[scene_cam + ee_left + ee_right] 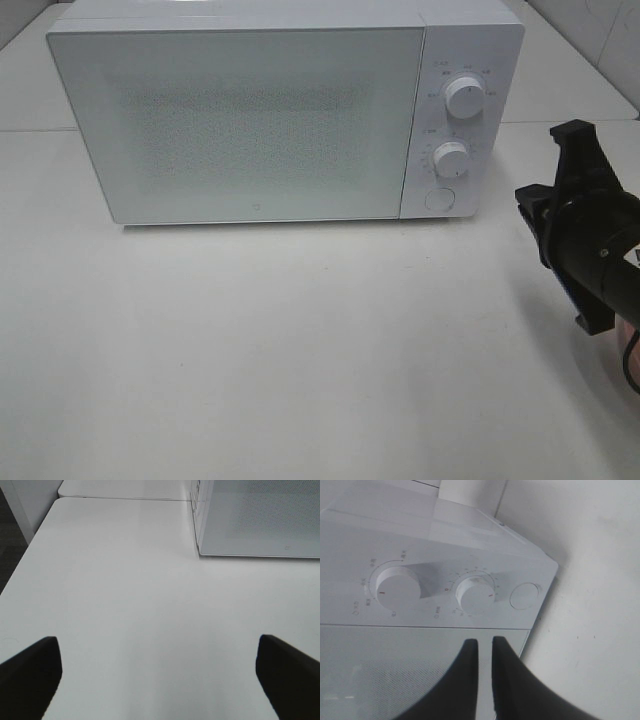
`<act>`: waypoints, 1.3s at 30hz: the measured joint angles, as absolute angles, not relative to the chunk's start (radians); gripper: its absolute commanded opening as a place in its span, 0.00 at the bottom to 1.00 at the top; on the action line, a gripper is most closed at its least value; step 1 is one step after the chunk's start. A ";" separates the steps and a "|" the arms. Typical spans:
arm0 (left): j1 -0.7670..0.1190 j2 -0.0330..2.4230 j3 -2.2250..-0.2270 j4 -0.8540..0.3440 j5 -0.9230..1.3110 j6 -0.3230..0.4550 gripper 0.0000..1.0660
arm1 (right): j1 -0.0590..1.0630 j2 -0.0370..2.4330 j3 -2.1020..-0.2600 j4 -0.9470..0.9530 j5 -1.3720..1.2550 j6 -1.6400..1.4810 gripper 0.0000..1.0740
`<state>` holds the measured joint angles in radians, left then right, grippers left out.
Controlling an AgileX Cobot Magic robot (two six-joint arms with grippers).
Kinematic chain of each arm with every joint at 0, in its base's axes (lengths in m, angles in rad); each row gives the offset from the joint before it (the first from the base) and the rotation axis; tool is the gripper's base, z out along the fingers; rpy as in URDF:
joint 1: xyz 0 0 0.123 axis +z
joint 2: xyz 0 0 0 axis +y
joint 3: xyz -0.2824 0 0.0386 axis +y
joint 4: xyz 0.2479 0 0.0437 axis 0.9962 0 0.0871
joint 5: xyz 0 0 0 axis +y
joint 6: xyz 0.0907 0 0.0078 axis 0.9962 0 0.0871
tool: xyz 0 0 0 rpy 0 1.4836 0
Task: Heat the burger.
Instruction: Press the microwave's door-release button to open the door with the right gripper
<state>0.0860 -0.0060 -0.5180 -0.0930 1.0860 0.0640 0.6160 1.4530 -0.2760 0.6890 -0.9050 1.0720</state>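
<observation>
Burger: not in any view. Can't tell if it's inside the microwave [235, 40]. The door [235, 125] is closed and its dotted mesh window shows nothing behind it. A pinkish sliver sits at the right edge of the exterior view, under the black arm; too little to name.

Risks, as I read it:
- **Button miss:** the right gripper [484, 642], mid-right of the exterior view, has its fingers pinched nearly together w/ nothing between, aimed toward the control panel. If the next move is a push on the round button [439, 198], the narrow tips could slide off its smooth face. They could also drift onto the lower knob [451, 158] just above it and turn it.
- **Oven shift:** a hard push could shove the whole oven back on the slick table [300, 350].
- **Door unattended:** if the door springs out, nothing is placed to steady it. The left gripper [157, 640] hangs spread wide and empty over bare table, w/ the oven's front corner ahead of it.
- **Empty run:** w/ the burger's whereabouts unknown, setting knobs risks running the oven empty.

Materials:
- **Microwave:** boxy white shell, matte, w/ rounded corners.
- **Door:** flat, faintly glossy, w/ a fine dot grid.
- **Controls:** the upper knob [465, 96] and lower knob are short white cylinders w/ thin dark pointer marks. The button is a shallow, near-flush disc.
- **Table:** smooth white, hard-looking.
- **Gripper fingers:** matte black, tapered.
</observation>
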 measured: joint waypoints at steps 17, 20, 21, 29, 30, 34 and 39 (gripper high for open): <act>0.086 -0.006 -0.518 -0.093 1.086 0.064 0.92 | 0.616 1.494 -0.277 0.686 -0.775 1.268 0.00; 0.086 -0.006 -0.518 -0.093 1.086 0.064 0.92 | 0.616 1.531 -0.278 0.684 -0.775 1.288 0.00; 0.086 -0.006 -0.518 -0.093 1.086 0.064 0.92 | 0.616 1.543 -0.278 0.678 -0.776 1.297 0.00; 0.086 -0.006 -0.518 -0.093 1.086 0.064 0.92 | 0.600 1.641 -0.289 0.578 -0.821 1.384 0.00; 0.086 -0.006 -0.518 -0.093 1.086 0.064 0.92 | 0.578 1.663 -0.304 0.534 -0.821 1.403 0.00; 0.086 -0.006 -0.518 -0.093 1.086 0.064 0.92 | 0.538 1.693 -0.332 0.470 -0.821 1.432 0.00; 0.086 -0.006 -0.518 -0.093 1.086 0.064 0.92 | 0.465 1.743 -0.391 0.386 -0.825 1.458 0.00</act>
